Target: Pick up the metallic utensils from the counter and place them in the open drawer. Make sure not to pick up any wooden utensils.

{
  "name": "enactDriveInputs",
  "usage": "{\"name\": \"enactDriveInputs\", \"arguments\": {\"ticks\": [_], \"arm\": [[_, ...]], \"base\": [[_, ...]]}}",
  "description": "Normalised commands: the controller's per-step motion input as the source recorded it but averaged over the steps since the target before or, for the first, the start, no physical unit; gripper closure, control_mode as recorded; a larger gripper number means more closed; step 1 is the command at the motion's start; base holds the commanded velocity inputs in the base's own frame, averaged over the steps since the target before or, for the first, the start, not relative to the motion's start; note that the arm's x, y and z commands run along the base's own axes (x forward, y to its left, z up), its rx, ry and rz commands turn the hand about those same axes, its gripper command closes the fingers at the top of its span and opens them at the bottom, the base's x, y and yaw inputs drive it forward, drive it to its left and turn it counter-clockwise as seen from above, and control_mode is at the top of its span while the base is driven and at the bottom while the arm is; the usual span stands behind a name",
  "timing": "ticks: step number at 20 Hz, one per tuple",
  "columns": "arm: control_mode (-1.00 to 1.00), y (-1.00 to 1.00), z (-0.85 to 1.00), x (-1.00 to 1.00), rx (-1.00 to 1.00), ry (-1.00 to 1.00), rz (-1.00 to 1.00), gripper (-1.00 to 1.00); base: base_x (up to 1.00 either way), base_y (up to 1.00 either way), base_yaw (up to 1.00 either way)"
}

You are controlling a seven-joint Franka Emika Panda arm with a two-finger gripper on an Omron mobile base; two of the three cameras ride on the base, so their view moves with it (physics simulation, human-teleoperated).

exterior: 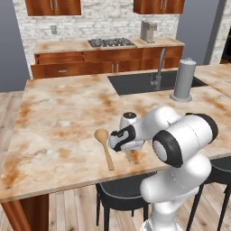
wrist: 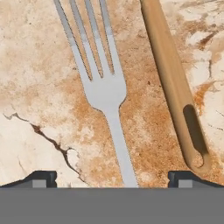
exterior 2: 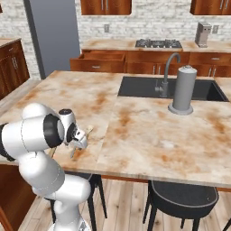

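A slim silver fork (wrist: 107, 92) lies flat on the beige marbled counter (exterior: 63, 113), near its front edge. My gripper (wrist: 113, 178) hovers close over it, open, with one fingertip on each side of the fork's handle and nothing held. Just to the right of the fork in the hand view lies the handle of a tan wooden utensil (wrist: 175, 83); the round bowl (exterior: 101, 135) of another, a spoon, shows left of the hand (exterior: 128, 151) in the left base view. The open drawer (exterior: 61, 58) stands pulled out of the far wall cabinets, across the floor.
A dark sink (exterior: 149, 81) with a faucet (exterior: 159, 67) is set into the counter's far side, with a tall grey canister (exterior: 184, 80) next to it. Black stools (exterior 2: 182, 198) stand under the front edge. A stove (exterior: 110, 42) and a coffee machine (exterior: 148, 31) sit on the back counter.
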Motion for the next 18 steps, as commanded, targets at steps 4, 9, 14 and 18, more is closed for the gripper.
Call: {"name": "enactDriveInputs", "arguments": {"ticks": [4, 9, 14, 18], "arm": [[-1.00, 0.00, -0.30, 0.42, -0.01, 0.01, 0.00, -1.00], [-1.00, 0.00, -0.39, 0.03, 0.00, -0.06, 0.00, -1.00], [-1.00, 0.00, -0.51, 0.00, 0.00, -0.05, 0.00, -1.00], [-1.00, 0.00, -0.35, -0.10, 0.01, -0.16, 0.00, -1.00]], "base": [[0.00, 0.00, 0.00], [0.00, 0.00, 0.00], [0.00, 0.00, 0.00], [0.00, 0.00, 0.00]]}}
